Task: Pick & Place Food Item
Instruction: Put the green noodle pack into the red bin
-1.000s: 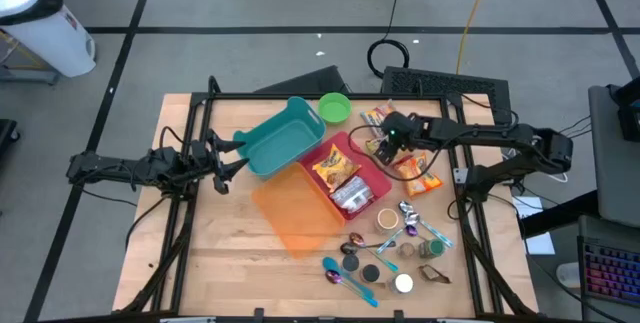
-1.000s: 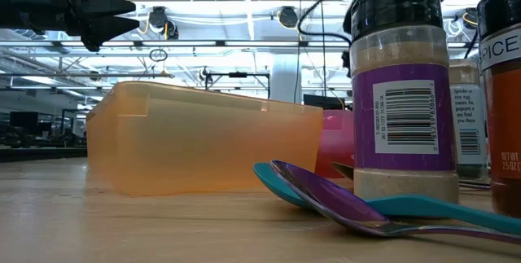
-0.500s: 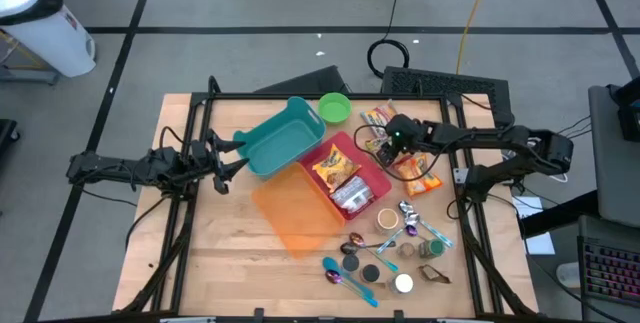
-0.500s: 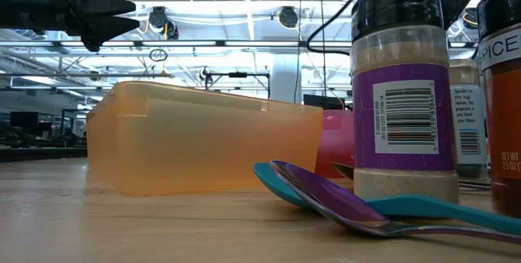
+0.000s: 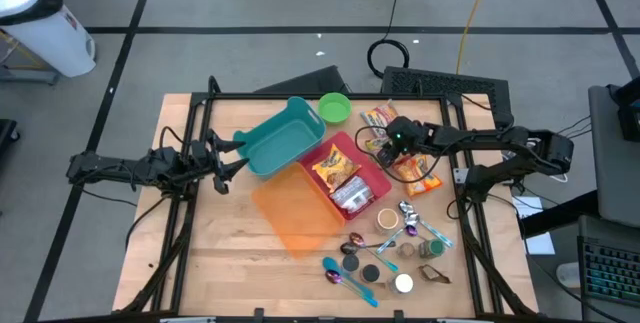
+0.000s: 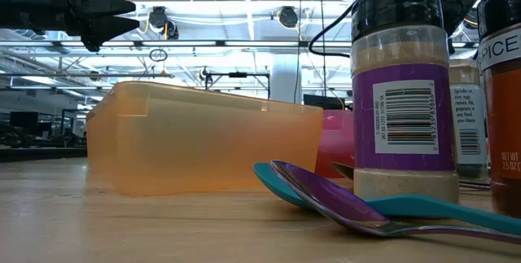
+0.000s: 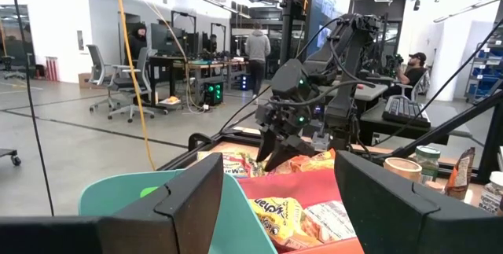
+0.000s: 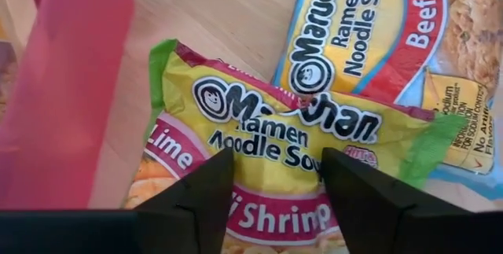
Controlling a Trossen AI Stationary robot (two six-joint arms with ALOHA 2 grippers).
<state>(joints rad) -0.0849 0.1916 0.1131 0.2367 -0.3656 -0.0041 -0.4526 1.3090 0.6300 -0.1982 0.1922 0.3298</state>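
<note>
A lime shrimp ramen packet lies flat on the table beside the red bin. A beef ramen packet lies partly under its far edge. My right gripper is open and points down over the lime shrimp packet, one finger on each side of its middle; it also shows in the high view and the left wrist view. My left gripper is open and empty, held above the table's left side, level, facing the teal bin. My right gripper's open fingers come from above, pointing down, at the middle of the lime shrimp packet, which lies flat on the table. I cannot tell whether the fingertips touch it.
The red bin holds snack packets. An orange bin lies in front of it and a green bowl behind. Spice jars, spoons and small lids crowd the near right. Another packet lies at the far edge.
My right gripper has moved down a little, over the ramen packets. The packets have not moved.
</note>
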